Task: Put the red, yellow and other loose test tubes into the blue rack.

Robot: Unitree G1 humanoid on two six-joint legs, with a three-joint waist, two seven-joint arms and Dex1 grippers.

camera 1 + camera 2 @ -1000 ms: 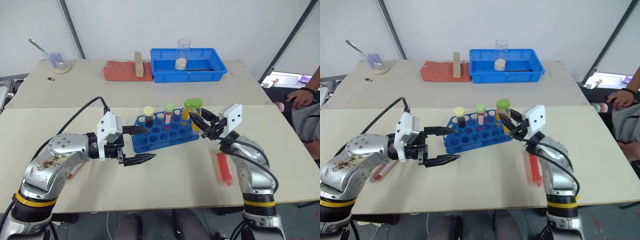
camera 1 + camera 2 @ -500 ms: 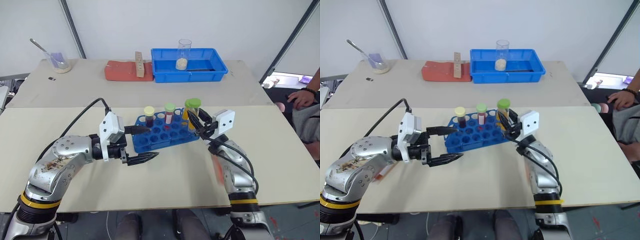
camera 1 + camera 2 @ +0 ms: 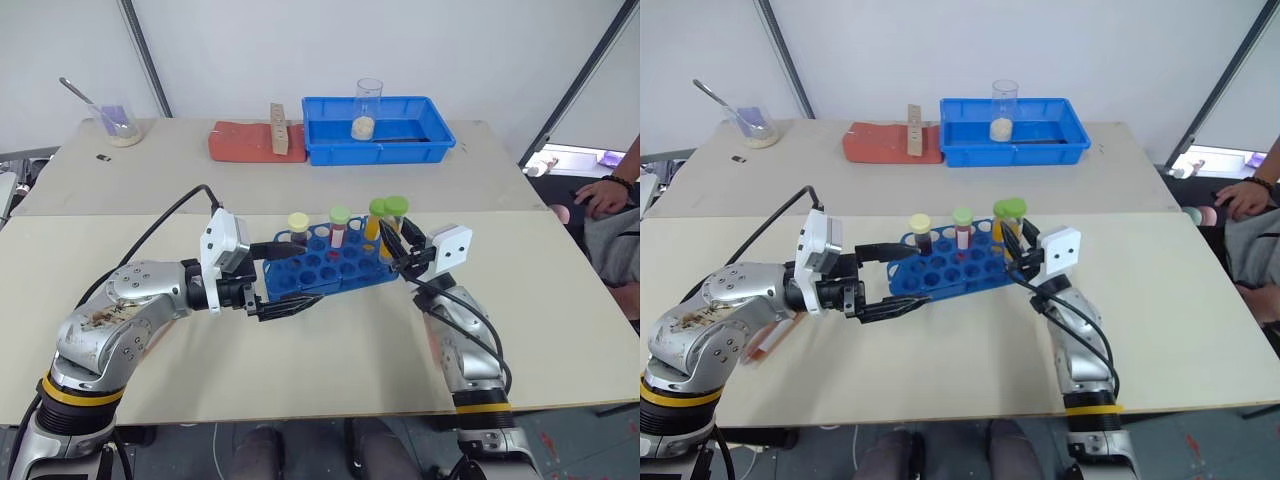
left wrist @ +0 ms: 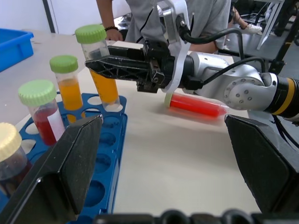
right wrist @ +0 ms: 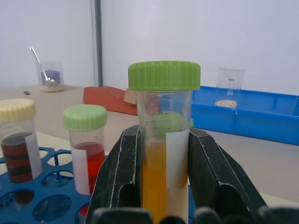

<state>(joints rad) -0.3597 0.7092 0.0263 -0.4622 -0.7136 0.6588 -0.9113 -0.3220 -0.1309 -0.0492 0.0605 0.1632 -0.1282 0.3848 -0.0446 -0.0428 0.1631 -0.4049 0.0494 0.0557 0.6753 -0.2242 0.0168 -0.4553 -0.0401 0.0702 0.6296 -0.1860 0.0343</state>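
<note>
The blue rack (image 3: 325, 262) looks like glossy moulded plastic, and the yellow tube (image 5: 164, 154) in it is clear smooth plastic with a ridged matt green cap and a white paper label. The table (image 3: 330, 360) has a matt, smooth beige top. Both arms are brushed grey metal, the left arm (image 3: 110, 325) scuffed, with matt black plastic fingers (image 5: 117, 177).
</note>
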